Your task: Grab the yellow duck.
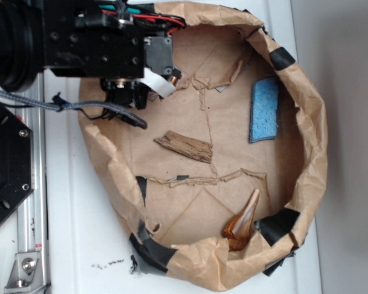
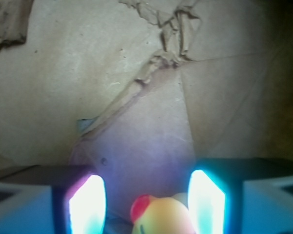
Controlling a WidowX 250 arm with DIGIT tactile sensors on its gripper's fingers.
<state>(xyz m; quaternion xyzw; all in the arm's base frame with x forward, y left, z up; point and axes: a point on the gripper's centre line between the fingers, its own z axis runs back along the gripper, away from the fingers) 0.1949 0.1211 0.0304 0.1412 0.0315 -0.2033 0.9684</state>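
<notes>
The yellow duck (image 2: 163,217) shows at the bottom of the wrist view, glossy yellow-orange with a red beak, lying between my glowing fingertips. It sits close against the right pad (image 2: 206,202), while a clear gap separates it from the left pad (image 2: 87,204). My gripper (image 2: 146,204) is open around it, low over the brown paper floor. In the exterior view none of the duck (image 1: 170,79) shows beside the gripper (image 1: 162,84) at the upper left of the paper basin; the arm hides it.
The basin is a crumpled brown paper wall (image 1: 306,141) patched with black tape. Inside lie a blue sponge (image 1: 264,110) at the right, a wood chip (image 1: 185,147) in the middle and an amber-brown cone-shaped piece (image 1: 241,223) at the lower right.
</notes>
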